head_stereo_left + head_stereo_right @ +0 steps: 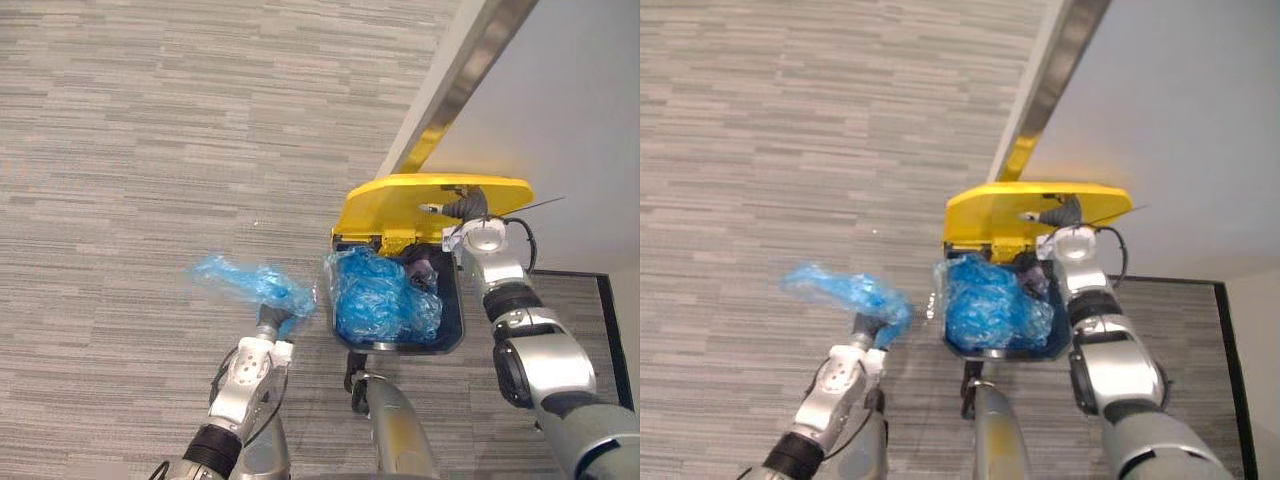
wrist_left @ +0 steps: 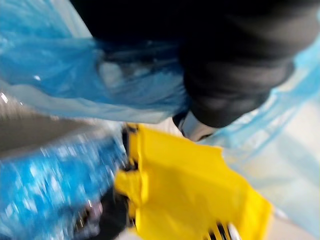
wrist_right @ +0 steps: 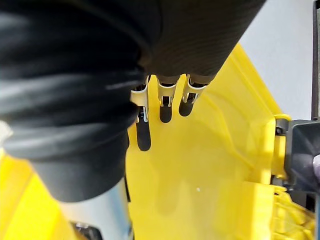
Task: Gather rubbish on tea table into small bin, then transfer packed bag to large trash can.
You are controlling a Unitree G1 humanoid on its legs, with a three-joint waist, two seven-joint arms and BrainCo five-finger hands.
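The left hand is low down, just to the left of the big trash can. A blue bag sticks out of this hand and spreads away from it, up over the grey carpet floor. The bag is beside the can, not in it, and its near end comes close to the can's left edge. The blue plastic is wrapped round the front of the hand, and the hand is closed on it.

The bag is thin, shiny and see-through. It is all crumpled, long and floppy.

The trash can is dark with a yellow lid. The lid stands up, so the can is open. Inside the can there is more crumpled blue plastic, in a big puffy heap. A small dark thing lies next to the heap, but it is too small to tell what it is.

The right hand is up at the yellow lid. Its fingers are straight and lie flat against the lid, not curled round it.

The can stands by a pale wall.
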